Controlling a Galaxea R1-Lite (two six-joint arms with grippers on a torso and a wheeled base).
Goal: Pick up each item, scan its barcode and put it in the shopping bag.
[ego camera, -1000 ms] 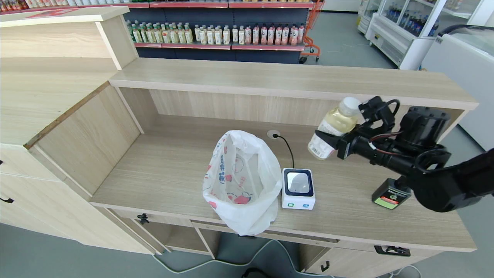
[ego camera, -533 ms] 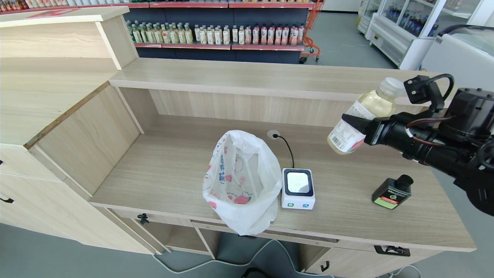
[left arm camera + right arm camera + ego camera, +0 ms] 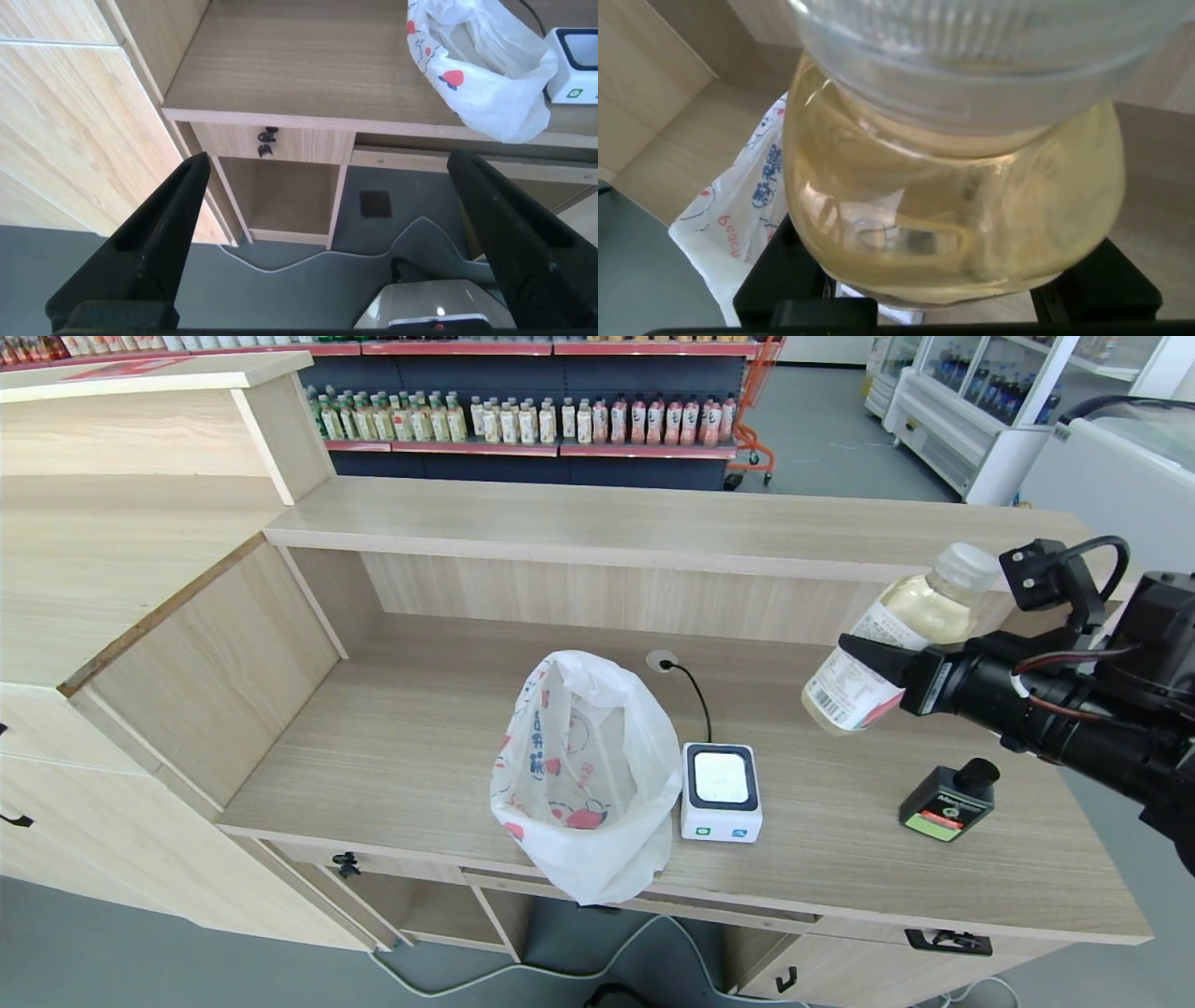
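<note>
Left of bag: bare counter [image 3: 392,747] wood runs from the shopping bag [image 3: 583,775] to the side panel [image 3: 215,663].
Bag mouth: open upward, with the scanner [image 3: 720,791] just beside it on the right.
Behind scanner: a cable [image 3: 695,695] crosses the wood to the back wall.
Overhead: a ledge [image 3: 653,527] caps the counter's back wall.
Right part: bare wood lies between the scanner and the black bottle [image 3: 945,800].
Above right part: the right gripper [image 3: 864,663] holds the drink bottle [image 3: 920,611] aloft.

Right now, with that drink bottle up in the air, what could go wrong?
The right pincer holds the drink bottle tilted, by its lower half; if it slips, it may fall on the counter or the small dark bottle. It hangs to the side of the scanner, so the scan could miss. The shopping bag sags over the counter's front edge and might tip when loaded.
</note>
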